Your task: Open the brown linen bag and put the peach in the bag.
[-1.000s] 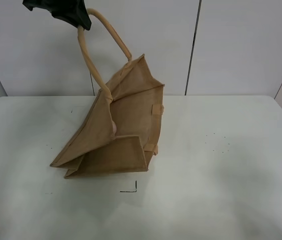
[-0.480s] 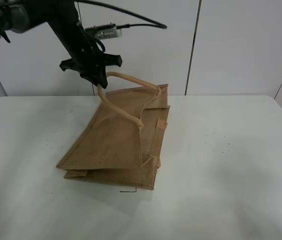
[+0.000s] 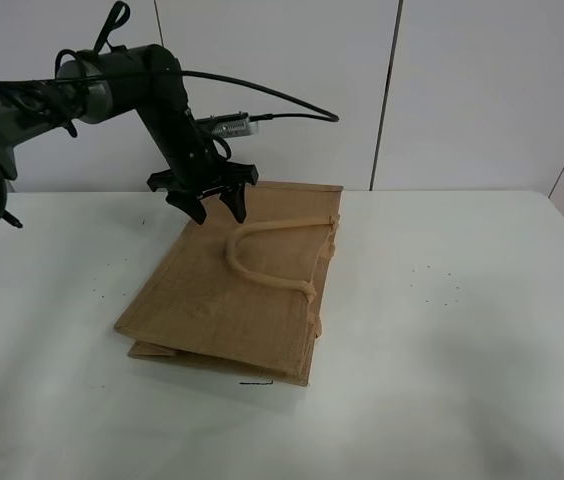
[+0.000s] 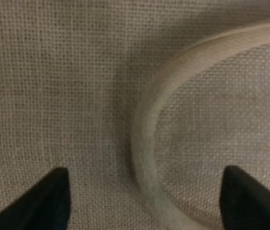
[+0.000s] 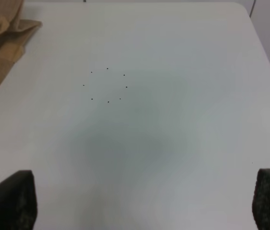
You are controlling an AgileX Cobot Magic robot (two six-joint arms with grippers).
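Observation:
The brown linen bag (image 3: 232,290) lies flat on the white table (image 3: 442,330), with one lighter loop handle (image 3: 262,255) resting on its top face. My left gripper (image 3: 218,212) is open and empty, just above the bag's far end next to the handle. In the left wrist view the coarse weave (image 4: 53,86) fills the frame, the handle (image 4: 144,143) curves between the spread fingertips (image 4: 44,201). My right gripper (image 5: 140,201) is open over bare table, with only a bag corner (image 5: 1,33) at the edge of its view. The peach is not in view.
A ring of small black dots (image 5: 107,85) marks the table to the right of the bag. A small black corner mark (image 3: 258,381) sits at the bag's near edge. A white panelled wall (image 3: 462,90) stands behind the table.
The left gripper lowered the bag by its handle from raised and half-open to flat on the table, then opened and let the handle go. The handle now lies on the bag.

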